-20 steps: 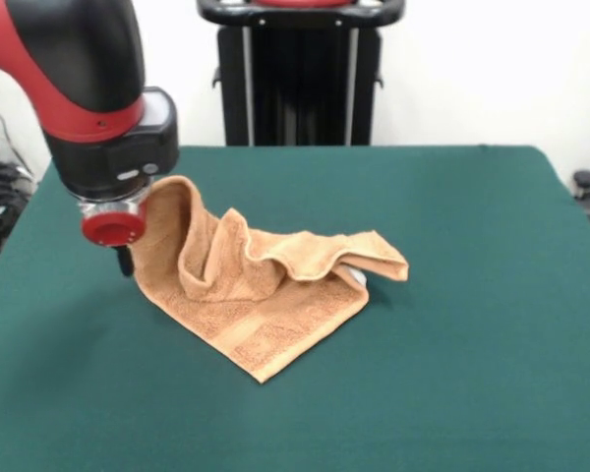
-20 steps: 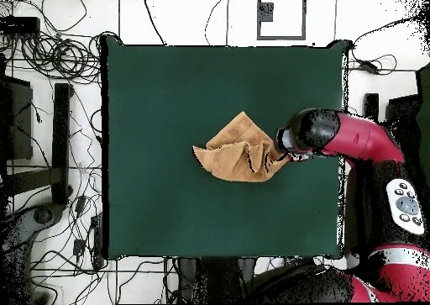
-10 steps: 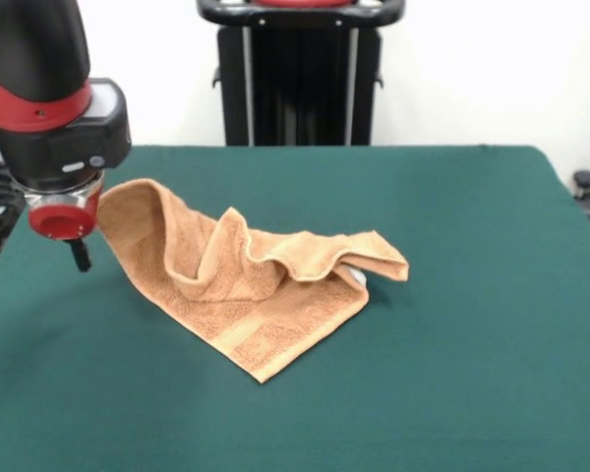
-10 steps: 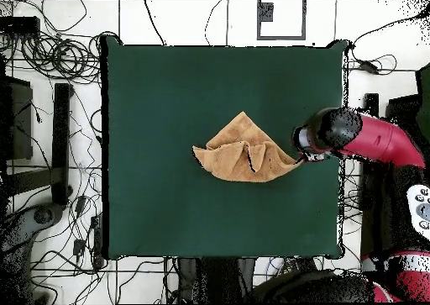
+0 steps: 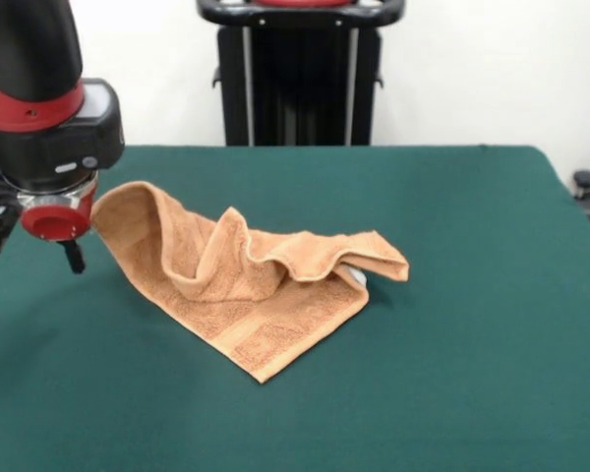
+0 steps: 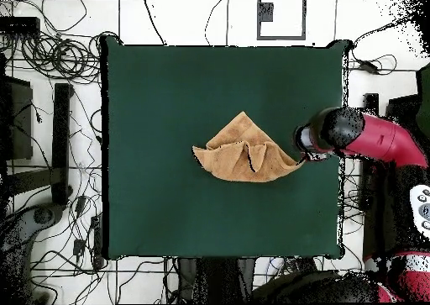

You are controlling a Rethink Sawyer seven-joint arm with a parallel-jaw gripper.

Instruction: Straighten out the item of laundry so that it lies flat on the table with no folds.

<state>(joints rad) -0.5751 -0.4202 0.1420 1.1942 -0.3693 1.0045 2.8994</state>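
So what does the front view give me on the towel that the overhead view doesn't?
Only the front view shows height: the towel rises in a raised ridge toward the end effector, with a rolled fold at its other end and a flat corner pointing at the camera. Only the overhead view shows the towel's footprint, roughly mid-table, and the floor cables beside the table. Both show the towel still crumpled, with the end effector at one of its corners.
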